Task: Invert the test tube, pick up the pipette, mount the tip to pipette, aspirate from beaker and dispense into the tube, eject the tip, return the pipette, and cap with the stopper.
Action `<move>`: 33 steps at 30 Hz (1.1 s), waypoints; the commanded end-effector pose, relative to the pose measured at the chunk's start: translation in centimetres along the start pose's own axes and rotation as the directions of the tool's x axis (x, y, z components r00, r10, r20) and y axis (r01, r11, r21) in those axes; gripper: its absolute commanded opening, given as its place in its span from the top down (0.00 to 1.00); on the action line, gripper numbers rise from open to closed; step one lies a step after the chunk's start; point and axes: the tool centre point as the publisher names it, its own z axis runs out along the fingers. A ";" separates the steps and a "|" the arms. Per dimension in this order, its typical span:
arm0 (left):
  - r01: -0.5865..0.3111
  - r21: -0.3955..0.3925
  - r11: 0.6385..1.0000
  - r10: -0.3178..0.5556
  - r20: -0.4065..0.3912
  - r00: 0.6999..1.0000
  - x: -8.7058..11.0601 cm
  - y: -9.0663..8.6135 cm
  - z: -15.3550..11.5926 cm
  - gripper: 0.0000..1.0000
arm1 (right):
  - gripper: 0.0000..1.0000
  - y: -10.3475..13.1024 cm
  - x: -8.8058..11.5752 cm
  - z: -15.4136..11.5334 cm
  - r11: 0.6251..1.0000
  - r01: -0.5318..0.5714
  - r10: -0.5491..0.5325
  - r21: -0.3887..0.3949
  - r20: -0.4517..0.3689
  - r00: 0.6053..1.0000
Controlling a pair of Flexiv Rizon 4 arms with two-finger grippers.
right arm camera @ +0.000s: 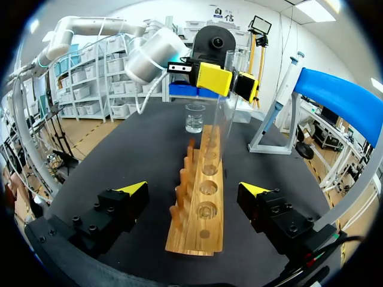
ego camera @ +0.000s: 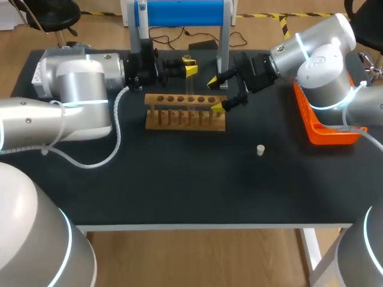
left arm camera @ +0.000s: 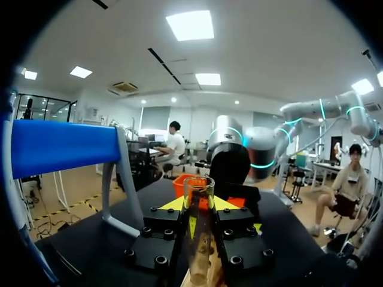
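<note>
Left end effector (ego camera: 187, 69) is clamped on the glass test tube (ego camera: 189, 60), which is held roughly upright with its mouth upward at the 12 o'clock side of the wooden rack (ego camera: 185, 112). Right end effector (ego camera: 216, 94) stands wide and grips nothing, at the rack's 2 o'clock end. A white stopper (ego camera: 260, 149) lies on the surface (ego camera: 179, 179) at the rack's 4 o'clock. An orange tray (ego camera: 326, 128) sits at 3 o'clock. A beaker (right arm camera: 195, 117) stands beyond the rack's far end.

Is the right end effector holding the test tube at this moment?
No, the right end effector stands open at the end of the wooden rack; the left end effector holds the test tube.
</note>
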 end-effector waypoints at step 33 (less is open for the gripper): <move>0.008 -0.010 1.000 -0.008 0.013 1.000 0.0 1.3 0.1 1.00 | 0.00 -0.1 0.0 0.0 1.000 0.001 -0.001 0.000 0.000 1.000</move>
